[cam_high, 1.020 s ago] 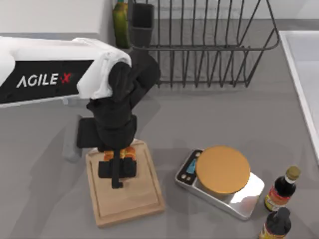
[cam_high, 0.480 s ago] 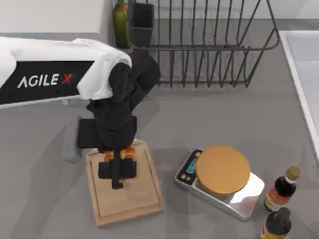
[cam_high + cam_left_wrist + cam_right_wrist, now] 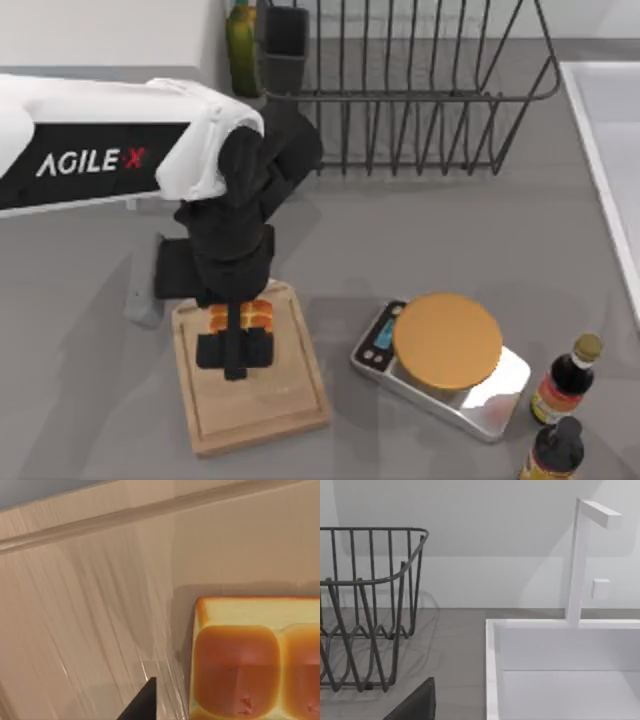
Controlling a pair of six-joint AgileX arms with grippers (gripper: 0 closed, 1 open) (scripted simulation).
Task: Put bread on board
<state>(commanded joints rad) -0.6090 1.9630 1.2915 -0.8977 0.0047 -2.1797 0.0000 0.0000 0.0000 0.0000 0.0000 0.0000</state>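
Note:
The bread (image 3: 240,315), a small golden-orange block of rolls, lies flat on the far half of the light wooden board (image 3: 270,410). My left gripper (image 3: 236,348) hangs right over it, open. In the left wrist view the bread (image 3: 250,670) rests on the board (image 3: 75,605), and one dark fingertip (image 3: 146,700) stands a little to its side without touching it. A dark part of my right gripper (image 3: 415,705) sits at the edge of the right wrist view, near the sink.
A silver scale with a round orange top (image 3: 447,340) stands right of the board. Two dark sauce bottles (image 3: 565,380) (image 3: 552,450) are at the front right. A wire dish rack (image 3: 420,90) and a green bottle (image 3: 241,45) stand at the back. A white sink (image 3: 610,120) runs along the right edge.
More of the bread's top shows beneath the left gripper now than before. The left arm has shifted only slightly. Scale and bottles have stayed put.

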